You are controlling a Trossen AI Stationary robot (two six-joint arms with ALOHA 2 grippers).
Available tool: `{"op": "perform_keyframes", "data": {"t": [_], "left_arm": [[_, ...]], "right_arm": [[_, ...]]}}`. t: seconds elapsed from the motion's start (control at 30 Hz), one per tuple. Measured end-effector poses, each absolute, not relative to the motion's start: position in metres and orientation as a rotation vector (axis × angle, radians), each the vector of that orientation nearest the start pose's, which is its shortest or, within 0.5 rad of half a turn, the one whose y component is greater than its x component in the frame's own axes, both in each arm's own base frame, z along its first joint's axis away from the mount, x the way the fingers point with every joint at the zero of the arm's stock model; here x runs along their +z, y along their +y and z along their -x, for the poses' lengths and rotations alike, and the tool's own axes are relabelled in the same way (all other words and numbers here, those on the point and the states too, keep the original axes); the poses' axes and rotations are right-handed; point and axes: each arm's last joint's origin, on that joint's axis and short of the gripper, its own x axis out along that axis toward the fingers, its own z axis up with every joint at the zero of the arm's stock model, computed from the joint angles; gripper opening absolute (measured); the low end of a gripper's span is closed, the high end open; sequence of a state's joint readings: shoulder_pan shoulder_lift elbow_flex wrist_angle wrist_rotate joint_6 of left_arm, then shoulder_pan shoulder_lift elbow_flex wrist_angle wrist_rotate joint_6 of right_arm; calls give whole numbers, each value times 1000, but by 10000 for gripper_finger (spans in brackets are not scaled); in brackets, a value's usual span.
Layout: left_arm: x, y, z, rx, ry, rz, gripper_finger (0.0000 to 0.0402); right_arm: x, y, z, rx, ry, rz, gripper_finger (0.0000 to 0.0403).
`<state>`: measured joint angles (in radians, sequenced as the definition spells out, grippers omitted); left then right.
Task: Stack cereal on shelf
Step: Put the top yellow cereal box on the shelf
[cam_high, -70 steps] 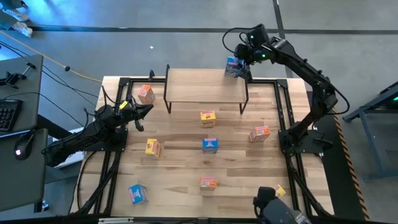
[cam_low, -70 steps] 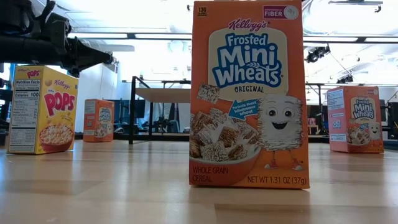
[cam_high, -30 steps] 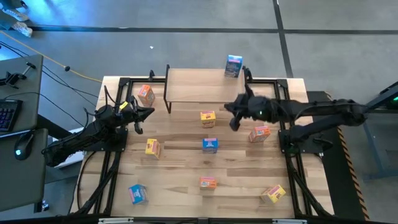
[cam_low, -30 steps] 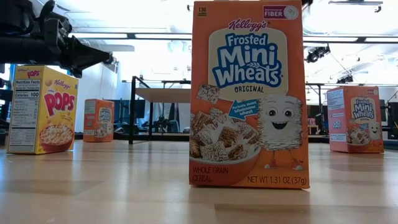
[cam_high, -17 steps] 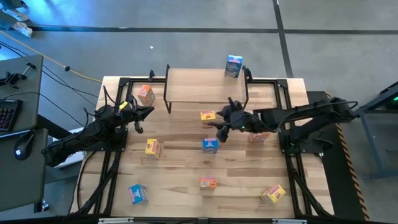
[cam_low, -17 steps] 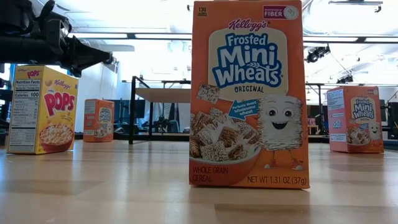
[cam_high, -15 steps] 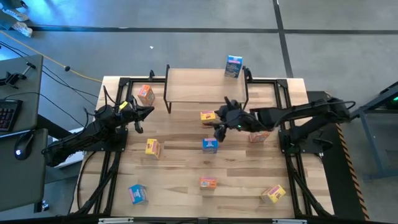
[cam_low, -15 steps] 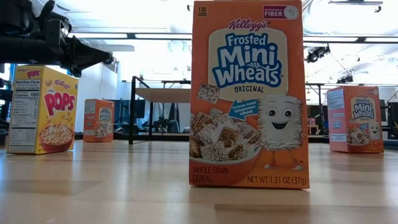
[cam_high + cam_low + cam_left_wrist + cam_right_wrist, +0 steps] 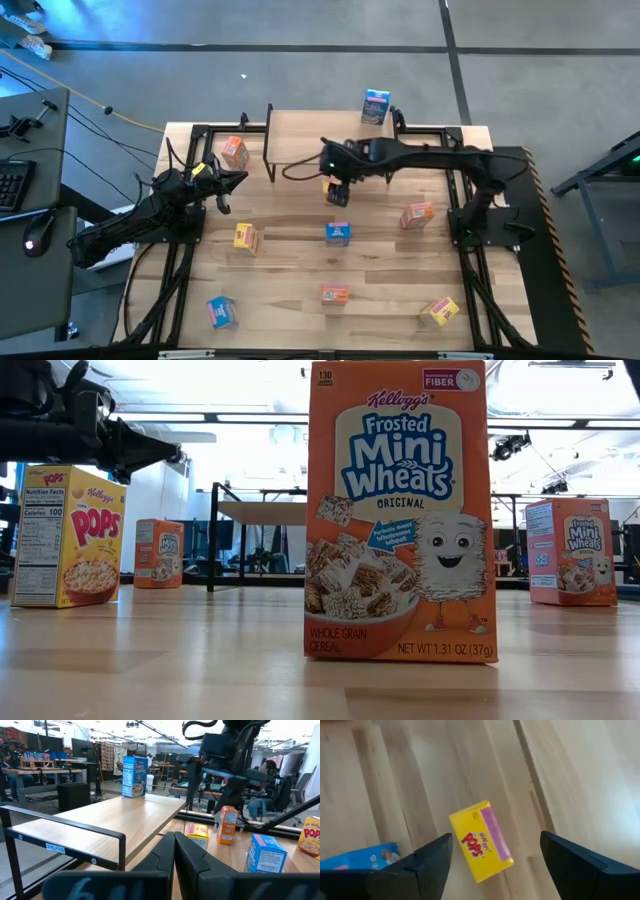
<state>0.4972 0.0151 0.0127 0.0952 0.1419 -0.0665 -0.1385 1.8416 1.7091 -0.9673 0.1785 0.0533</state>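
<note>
My right gripper [image 9: 336, 190] hangs open above a yellow cereal box [image 9: 481, 841] that lies on the table just in front of the shelf [image 9: 330, 140]. Its fingers [image 9: 431, 862] stand to either side of the box, apart from it. One blue cereal box [image 9: 376, 105] stands upright on the shelf's far right corner. Other cereal boxes stand about the table: orange [image 9: 234, 152], yellow [image 9: 245, 237], blue [image 9: 338, 233], orange [image 9: 417, 214]. My left gripper [image 9: 228, 180] waits shut at the table's left side, pointing level toward the shelf [image 9: 125, 815].
Near the front edge stand an orange box [image 9: 334, 294], a blue box [image 9: 220, 311] and a yellow box [image 9: 438, 311]. Black frame rails [image 9: 180, 260] run along both table sides. The shelf top is bare to the left of the blue box.
My right gripper has swung from the table's right half toward its left, tipping downward, and has come over the yellow box in front of the shelf. Its fingers have opened on the way. The boxes have stayed where they were.
</note>
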Motion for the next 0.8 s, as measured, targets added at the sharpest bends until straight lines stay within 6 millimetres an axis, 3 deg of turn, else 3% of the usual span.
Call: {"op": "perform_keyframes", "data": {"t": [0.3,0.8], "left_arm": [[176,43,-87,353,-98,37,3],[175,43,-87,354,-88,23,3]], "right_arm": [[283,-71,-400,-194,1197,-32,284],[259,-73,-397,-181,1297,-19,284]]}}
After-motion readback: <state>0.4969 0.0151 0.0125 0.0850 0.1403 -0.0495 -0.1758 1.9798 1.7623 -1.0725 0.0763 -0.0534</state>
